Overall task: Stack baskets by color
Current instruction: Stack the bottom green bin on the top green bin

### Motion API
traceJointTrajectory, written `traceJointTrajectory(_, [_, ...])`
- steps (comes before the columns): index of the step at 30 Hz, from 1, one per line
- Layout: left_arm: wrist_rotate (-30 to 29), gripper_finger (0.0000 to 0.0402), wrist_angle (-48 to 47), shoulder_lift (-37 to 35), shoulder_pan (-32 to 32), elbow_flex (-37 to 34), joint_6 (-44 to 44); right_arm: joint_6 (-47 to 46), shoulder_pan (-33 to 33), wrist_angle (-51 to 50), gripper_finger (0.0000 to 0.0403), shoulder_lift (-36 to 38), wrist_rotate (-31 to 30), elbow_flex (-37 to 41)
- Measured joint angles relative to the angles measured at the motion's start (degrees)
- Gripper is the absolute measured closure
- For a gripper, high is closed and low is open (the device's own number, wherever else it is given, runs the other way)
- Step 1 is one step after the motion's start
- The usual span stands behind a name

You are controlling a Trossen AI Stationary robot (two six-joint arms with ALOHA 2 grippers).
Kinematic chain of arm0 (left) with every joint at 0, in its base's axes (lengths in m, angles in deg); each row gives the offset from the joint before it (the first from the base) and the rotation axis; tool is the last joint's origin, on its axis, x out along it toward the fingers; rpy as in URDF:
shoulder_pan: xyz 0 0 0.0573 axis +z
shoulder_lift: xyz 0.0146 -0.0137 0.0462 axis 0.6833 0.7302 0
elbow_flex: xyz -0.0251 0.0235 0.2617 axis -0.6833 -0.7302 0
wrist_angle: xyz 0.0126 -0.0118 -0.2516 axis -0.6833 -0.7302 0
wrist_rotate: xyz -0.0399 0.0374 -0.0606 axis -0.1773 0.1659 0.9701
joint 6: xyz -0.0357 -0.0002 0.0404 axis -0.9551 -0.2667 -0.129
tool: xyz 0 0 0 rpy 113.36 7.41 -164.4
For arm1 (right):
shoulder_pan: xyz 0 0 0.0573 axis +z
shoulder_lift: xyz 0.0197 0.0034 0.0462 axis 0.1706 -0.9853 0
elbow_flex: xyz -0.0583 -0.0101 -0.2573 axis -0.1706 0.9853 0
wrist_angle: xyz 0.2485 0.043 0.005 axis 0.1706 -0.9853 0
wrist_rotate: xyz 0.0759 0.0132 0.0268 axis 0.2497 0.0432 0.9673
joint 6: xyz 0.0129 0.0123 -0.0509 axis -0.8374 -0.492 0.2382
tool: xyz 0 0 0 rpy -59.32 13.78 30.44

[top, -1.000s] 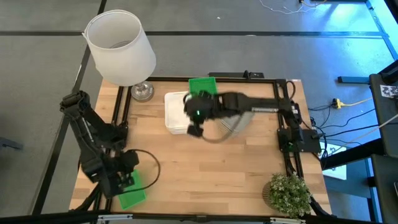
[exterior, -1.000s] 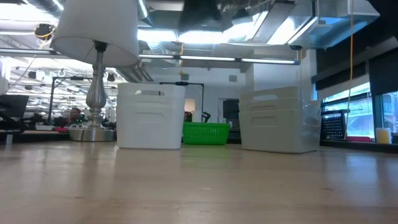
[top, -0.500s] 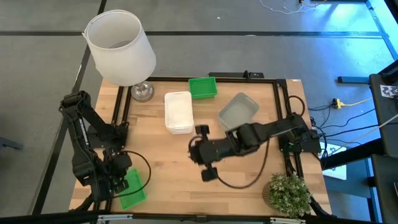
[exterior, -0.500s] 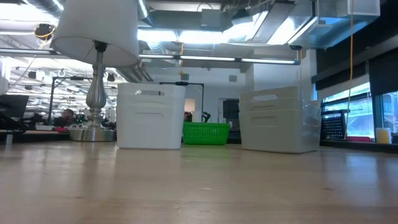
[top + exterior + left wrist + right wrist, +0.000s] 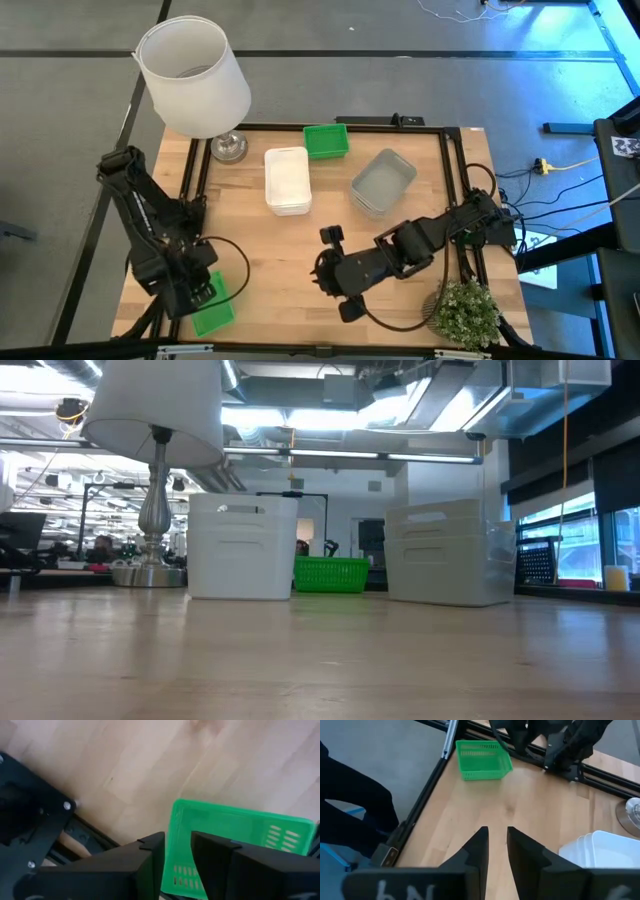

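Observation:
A green basket (image 5: 214, 314) lies at the table's near left corner. My left gripper (image 5: 177, 857) points down over its short end wall (image 5: 173, 832), open. My right gripper (image 5: 496, 845) hovers above the middle of the table's near half (image 5: 326, 275), open and with nothing between its fingers. At the far side stand a stack of white baskets (image 5: 287, 181), a second green basket (image 5: 326, 141) and a stack of translucent grey baskets (image 5: 383, 182). The low view shows no gripper. My left gripper comes from above at the green basket's short end wall, and I cannot tell how low its fingers reach. The finger toward the basket's middle does not touch the wall, but I cannot tell whether the other finger does. The basket rests on the table.
A big white lamp (image 5: 192, 75) with a metal base (image 5: 228, 147) stands at the far left corner. A potted plant (image 5: 463, 310) sits at the near right corner. Black frame rails (image 5: 192, 185) run along the table's sides. Bare wood (image 5: 270, 260) lies between the two arms.
My right gripper has swung from above the baskets at the far side toward the table's near edge and now hangs over the middle of the near half, holding nothing. The baskets at the far side have stayed where they were.

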Motion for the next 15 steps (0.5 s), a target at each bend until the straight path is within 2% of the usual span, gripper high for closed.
traceJointTrajectory(6, [1.4, 0.0304, 5.1, 0.0, 2.0, -6.2, 0.0, -1.1, 0.6, 0.0, 0.0333, 0.0, -0.1, 0.0])
traceJointTrajectory(15, [5.8, 0.0303, 18.7, 0.0, 2.9, -17.3, 0.1, 0.6, 0.6, 0.0, 0.0333, 0.0, -0.1, 0.0])
